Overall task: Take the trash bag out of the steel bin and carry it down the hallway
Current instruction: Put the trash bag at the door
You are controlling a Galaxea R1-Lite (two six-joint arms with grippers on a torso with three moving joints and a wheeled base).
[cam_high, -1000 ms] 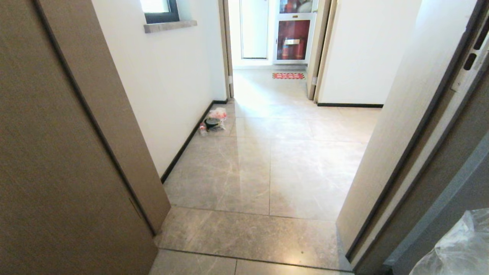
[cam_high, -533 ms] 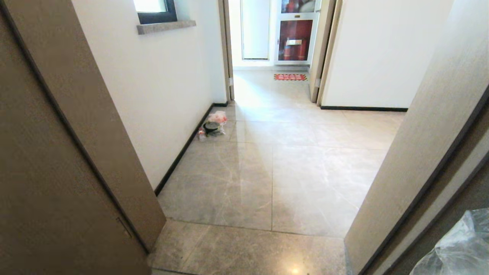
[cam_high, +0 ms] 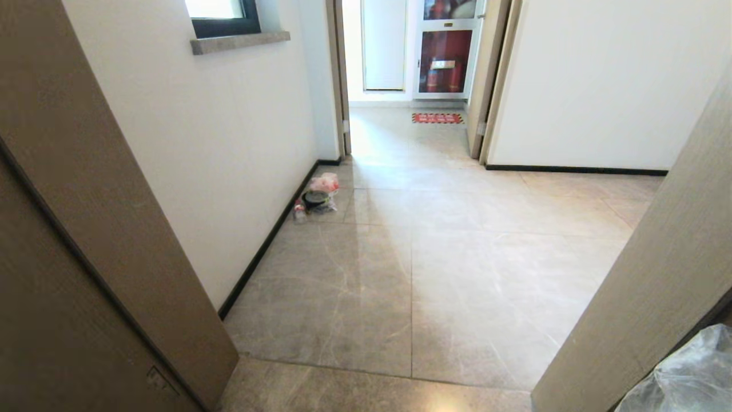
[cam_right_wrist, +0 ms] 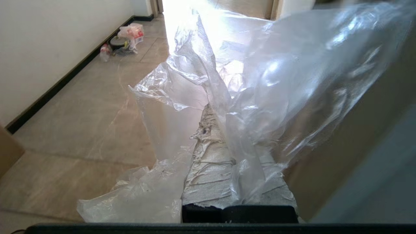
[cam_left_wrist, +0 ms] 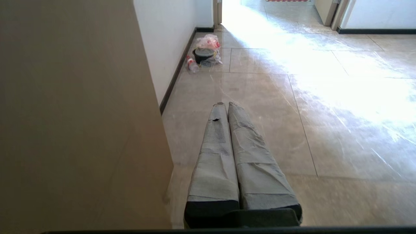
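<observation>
At doorway to hallway | R gripper pinching trash bag | L gripper pressed together | writing unreadable

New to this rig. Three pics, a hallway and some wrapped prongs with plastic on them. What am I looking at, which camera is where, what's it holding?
It is a wheeled robot with two arms, each ending in a two-finger gripper.

The head view looks forward and down from the robot's head, through a doorway into the hallway of pale grey tiles. Neither arm shows there, only a bit of clear plastic at the lower right corner.

The other two pictures come from cameras on the wrists, looking along the fingers. The left gripper is shut, its padded fingers pressed together with nothing between them. The right gripper is shut on the trash bag, a thin clear bag that drapes over its fingers.

Farther along, on the floor by the left wall, sits a small litter pile: a dark round container, a plastic bottle and a pinkish bag.
</observation>
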